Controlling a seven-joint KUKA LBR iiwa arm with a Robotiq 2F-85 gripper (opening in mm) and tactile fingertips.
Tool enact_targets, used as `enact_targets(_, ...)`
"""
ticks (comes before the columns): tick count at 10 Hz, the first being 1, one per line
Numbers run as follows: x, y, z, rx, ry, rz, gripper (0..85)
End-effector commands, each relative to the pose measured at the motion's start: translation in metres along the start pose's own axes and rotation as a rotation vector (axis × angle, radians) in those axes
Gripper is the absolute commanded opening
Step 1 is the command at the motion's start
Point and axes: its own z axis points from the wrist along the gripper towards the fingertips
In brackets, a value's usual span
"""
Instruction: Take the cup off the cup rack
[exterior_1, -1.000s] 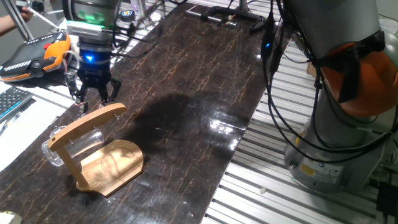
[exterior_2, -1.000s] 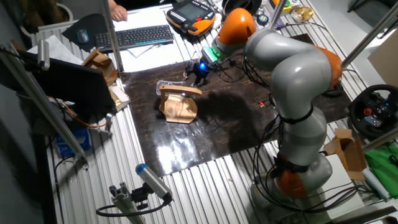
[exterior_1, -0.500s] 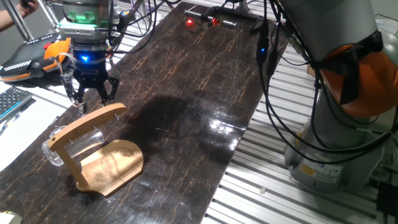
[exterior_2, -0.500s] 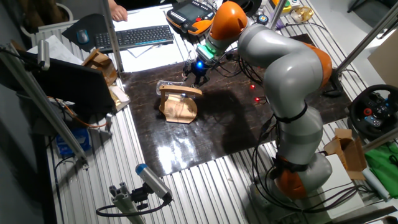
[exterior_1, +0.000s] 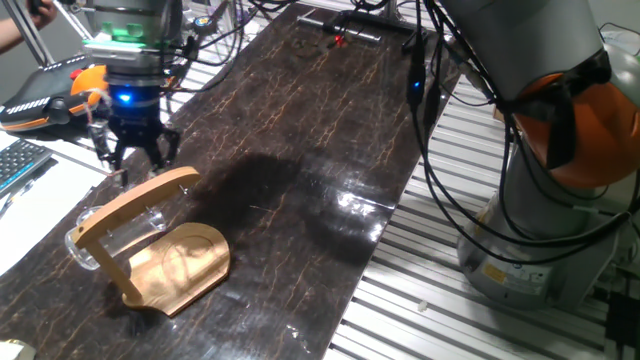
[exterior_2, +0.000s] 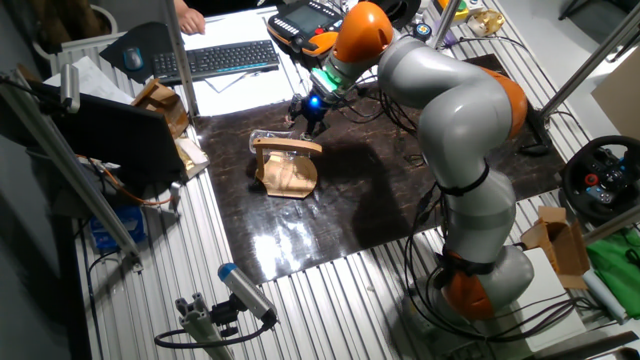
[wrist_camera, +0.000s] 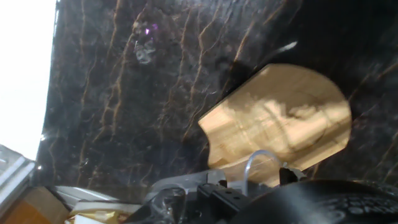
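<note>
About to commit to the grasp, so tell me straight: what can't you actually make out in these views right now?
- Cup: clear glass under the cup rack arm; handle and peg contact unreadable in both fixed views.
- Tool: small in the fixed views, fingertips missing from the hand view.
- Hand view: lower part blocked by the dark hand body.

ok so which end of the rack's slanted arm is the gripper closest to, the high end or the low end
The high end. The open gripper hovers just above the raised tip of the cup rack arm, while the cup hangs under the arm, close to the fingers.
</note>
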Motion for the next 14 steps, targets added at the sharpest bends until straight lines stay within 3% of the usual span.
enact_targets(1,0.0,0.001,0.001,-0.001,0.002,-0.002,49.0)
enact_targets(6,-0.004,0.009,0.012,-0.013,0.022,-0.024,44.3)
enact_targets(14,-0.005,0.009,0.016,-0.054,0.039,-0.044,2.0)
